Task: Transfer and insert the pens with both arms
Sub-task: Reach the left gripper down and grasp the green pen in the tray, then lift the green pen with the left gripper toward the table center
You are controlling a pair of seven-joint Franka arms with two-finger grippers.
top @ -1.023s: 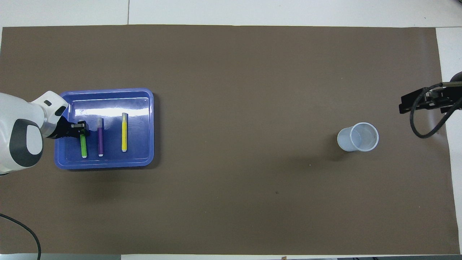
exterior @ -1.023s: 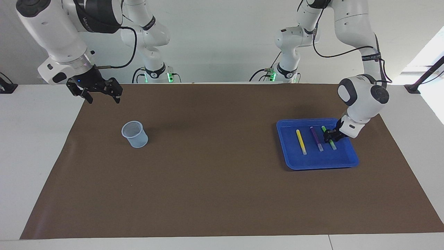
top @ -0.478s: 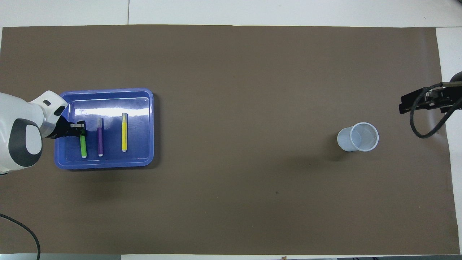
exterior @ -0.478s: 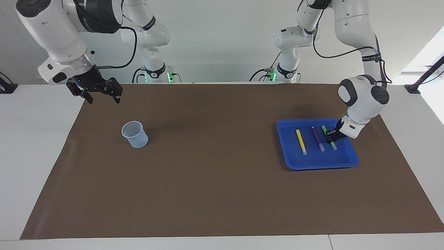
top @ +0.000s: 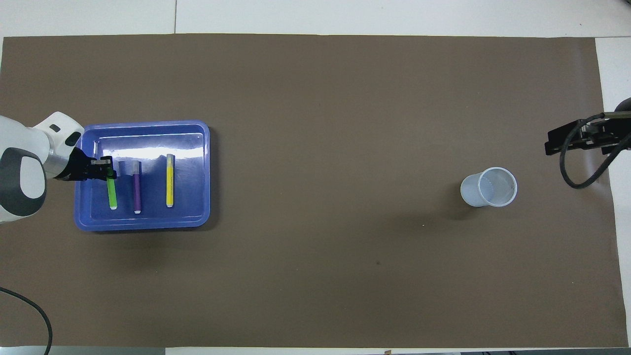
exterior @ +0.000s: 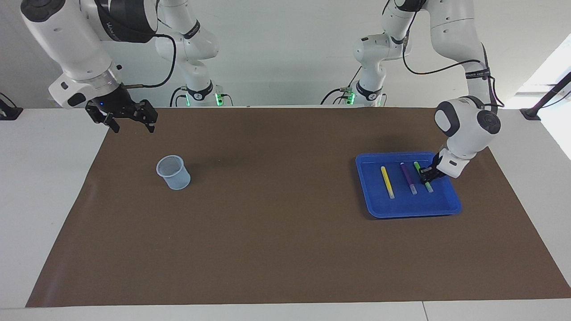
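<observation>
Three pens lie in the blue tray [exterior: 450, 203]; the left tool [exterior: 427, 174] has just clamped the green pen [exterior: 422, 176], ready to lift; the right tool [exterior: 129, 119] waits, spread wide.

A robotics lab is showing here: two large white jointed arms [exterior: 464, 120] are working over a white table [exterior: 40, 187] that is wearing a plain brown mat [exterior: 285, 249], their bases with green lights are standing at the table's edge against a bare pale wall, and black cables are trailing from the machines.
</observation>
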